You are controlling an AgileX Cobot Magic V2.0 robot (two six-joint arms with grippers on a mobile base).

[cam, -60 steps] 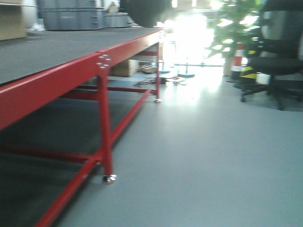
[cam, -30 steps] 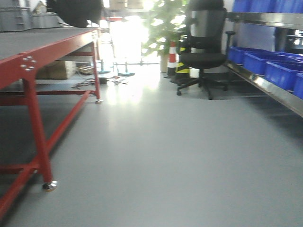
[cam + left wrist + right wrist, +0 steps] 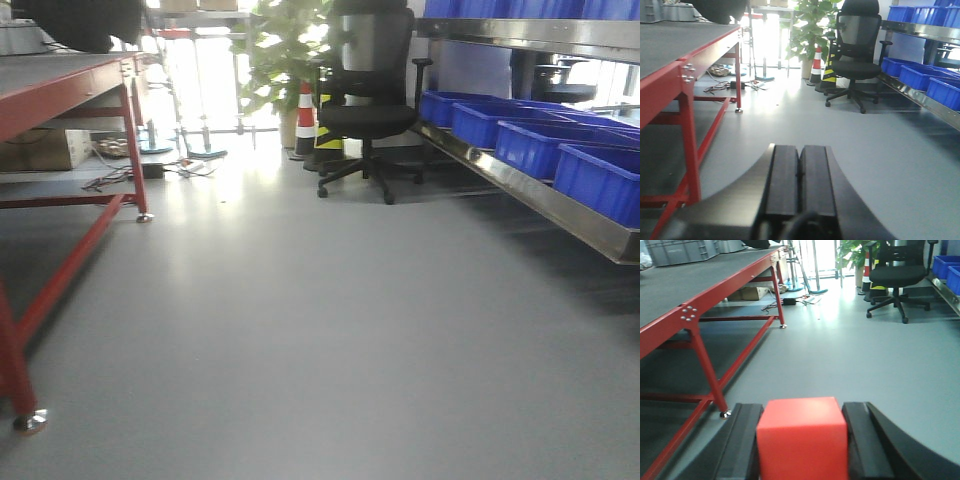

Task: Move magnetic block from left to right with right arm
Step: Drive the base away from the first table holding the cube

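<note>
- Right gripper point(image 3: 803, 432): clamped on the red block point(image 3: 802, 447), with a black finger point(image 3: 744, 440) pressed against each side (the block fills the gap).
- Red block: held in the air above the grey floor point(image 3: 850, 355). The red-framed table point(image 3: 700, 315) lies to its left in the wrist view.
- Left gripper point(image 3: 799, 185): fingers pressed flat together, with the table on its left.
- Front view: black office chair point(image 3: 365, 100), blue bins point(image 3: 520, 140) lined up on a steel shelf point(image 3: 540, 200), striped cone point(image 3: 306, 120) and potted plant point(image 3: 275, 50) near the chair.
</note>
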